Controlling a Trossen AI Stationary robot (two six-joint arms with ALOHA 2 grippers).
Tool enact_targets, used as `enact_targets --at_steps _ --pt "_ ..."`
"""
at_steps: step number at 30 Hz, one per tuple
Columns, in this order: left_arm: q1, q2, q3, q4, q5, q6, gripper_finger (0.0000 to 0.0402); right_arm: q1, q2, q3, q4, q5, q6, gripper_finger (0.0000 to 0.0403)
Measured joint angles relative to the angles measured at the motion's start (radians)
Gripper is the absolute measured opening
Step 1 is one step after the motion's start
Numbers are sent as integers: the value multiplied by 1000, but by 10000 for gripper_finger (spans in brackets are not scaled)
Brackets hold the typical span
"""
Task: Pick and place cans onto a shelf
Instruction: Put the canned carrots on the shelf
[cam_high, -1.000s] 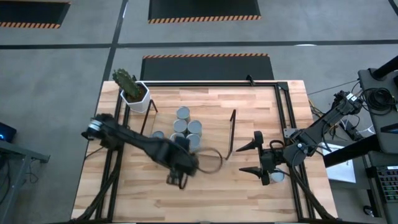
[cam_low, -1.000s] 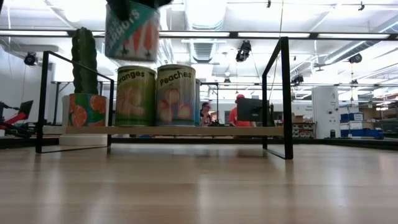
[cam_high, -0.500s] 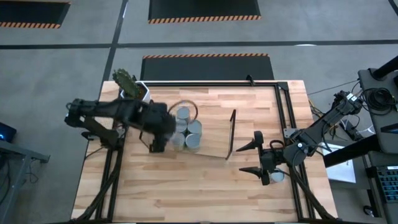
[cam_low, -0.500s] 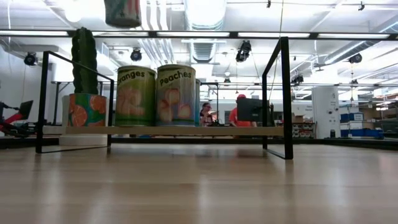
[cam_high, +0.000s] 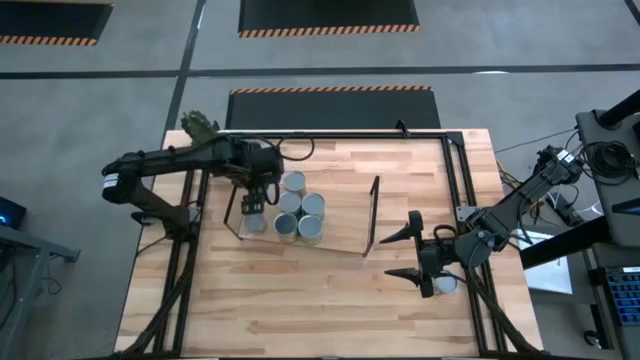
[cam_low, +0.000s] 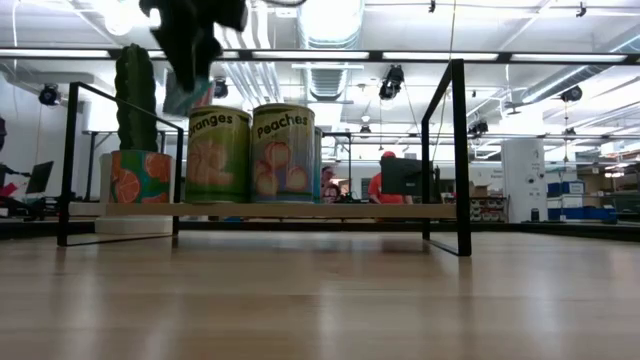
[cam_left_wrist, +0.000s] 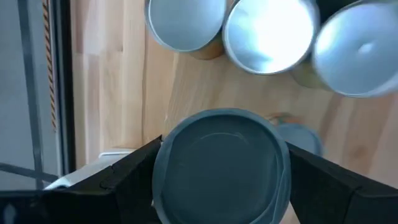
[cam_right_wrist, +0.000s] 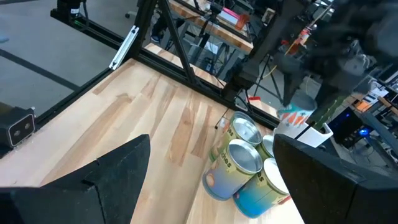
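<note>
My left gripper (cam_high: 253, 193) is shut on a silver-topped can (cam_left_wrist: 221, 165) above the left end of the shelf (cam_high: 345, 218). In the low view the held can (cam_low: 184, 95) hangs under the gripper (cam_low: 190, 30), above and behind the cans standing on the shelf board (cam_low: 300, 210). Several other cans (cam_high: 300, 205) stand upright on the board in a cluster; three of their tops show in the left wrist view (cam_left_wrist: 270, 34). My right gripper (cam_high: 408, 254) is open and empty near the table's right side, clear of the shelf's right wire frame (cam_high: 372, 212). My left gripper pinches the can by its round side wall (cam_left_wrist: 160, 171) between its two fingers (cam_left_wrist: 121, 180), one on each side. The fingers come from above and point down. The can stays upright with its top up, lifted clear above the shelf board.
A cactus in a white pot (cam_high: 208, 140) stands at the table's far left corner, close behind the left arm. The shelf's left wire frame (cam_high: 234, 205) stands right beside the held can. Bare wood tabletop (cam_high: 300, 300) lies near the front edge. People show far off in the room.
My left gripper has carried the can from the middle of the table toward the far edge and the left, high over the shelf. It has come up over the shelf's left end. The can has stayed upright in the hold.
</note>
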Motion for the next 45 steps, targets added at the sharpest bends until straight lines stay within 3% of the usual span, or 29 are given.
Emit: enact_targets --at_steps 10,24,45 --pt "37 -34 -227 182 -4 -11 281 0 0 0 -1 6 -3 327" --pt "38 -17 -293 260 -4 -20 296 0 0 0 1 7 -14 327" --pt "38 -16 -291 294 -20 -35 297 0 0 0 1 7 -17 327"
